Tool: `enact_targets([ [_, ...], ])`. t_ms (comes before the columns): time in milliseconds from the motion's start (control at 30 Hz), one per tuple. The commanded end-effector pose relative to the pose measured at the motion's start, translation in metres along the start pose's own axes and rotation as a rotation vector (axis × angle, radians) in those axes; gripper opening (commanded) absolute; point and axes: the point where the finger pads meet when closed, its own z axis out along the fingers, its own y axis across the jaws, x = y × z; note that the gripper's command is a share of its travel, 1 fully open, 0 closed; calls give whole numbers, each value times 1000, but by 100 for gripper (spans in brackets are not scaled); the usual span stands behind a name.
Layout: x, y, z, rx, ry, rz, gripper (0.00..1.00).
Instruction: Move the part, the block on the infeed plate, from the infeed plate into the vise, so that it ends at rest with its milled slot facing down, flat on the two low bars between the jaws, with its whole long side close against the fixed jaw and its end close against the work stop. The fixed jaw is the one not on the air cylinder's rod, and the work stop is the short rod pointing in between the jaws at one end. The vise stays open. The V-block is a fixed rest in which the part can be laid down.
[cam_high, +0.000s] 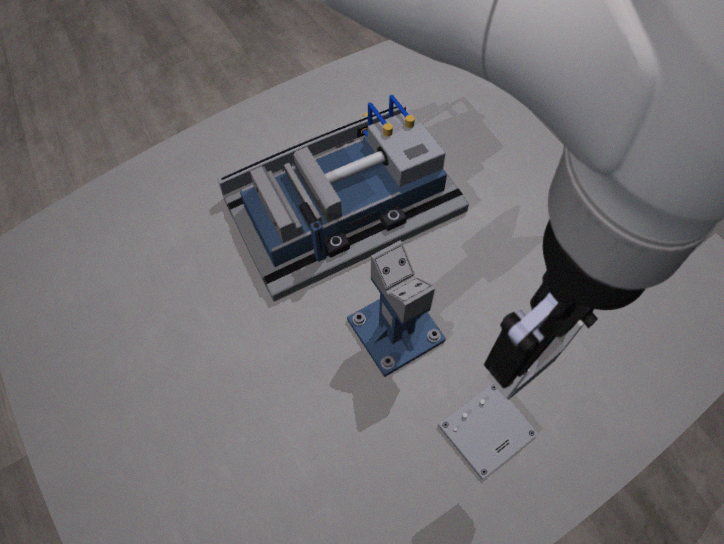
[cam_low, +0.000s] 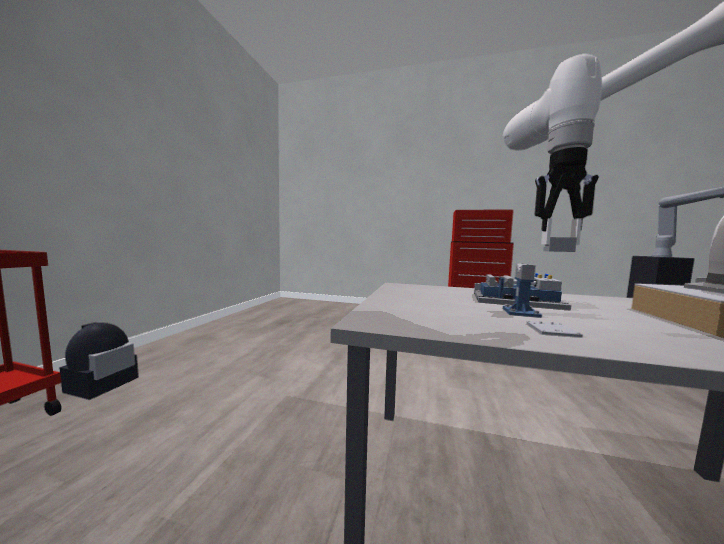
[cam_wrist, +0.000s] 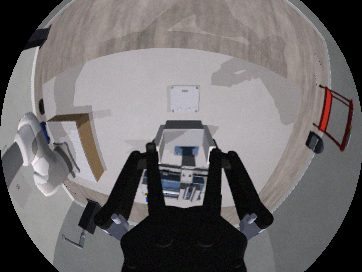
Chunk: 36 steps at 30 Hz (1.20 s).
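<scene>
A red tool chest (cam_low: 481, 245) stands behind the table (cam_low: 444, 339); a red cart (cam_low: 23, 257) waits left.

Grey table (cam_low: 409, 327) on dark legs, standing on a wood-plank floor (cam_low: 204, 421). Carries 3 fixtures in a loose row — the vise (cam_high: 342, 195) on its slotted base toward the far side, the V-block (cam_high: 403, 286) on a blue 4-bolt foot just beside it, then the flat infeed plate (cam_high: 488, 432) nearer the edge, well apart from the vise. Holds a tan wooden slab (cam_low: 678, 307) at the right end. On the floor — a red cart (cam_low: 23, 257), a dark domed unit (cam_low: 96, 359).
</scene>
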Motion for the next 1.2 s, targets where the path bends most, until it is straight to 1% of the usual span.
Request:
enact_targets([
  [0,3,5,-6,-14,11,-4,0],
  [300,9,9,-6,-25,33,-15,0],
  [500,18,14,-7,-40,64,-30,0],
  [700,30,21,-9,-64,107,-50,0],
  [767,30,21,-9,-64,107,-50,0],
  [967,44,32,-12,-100,161,-74,0],
  [1167,61,46,-18,-148,222,-101,0],
])
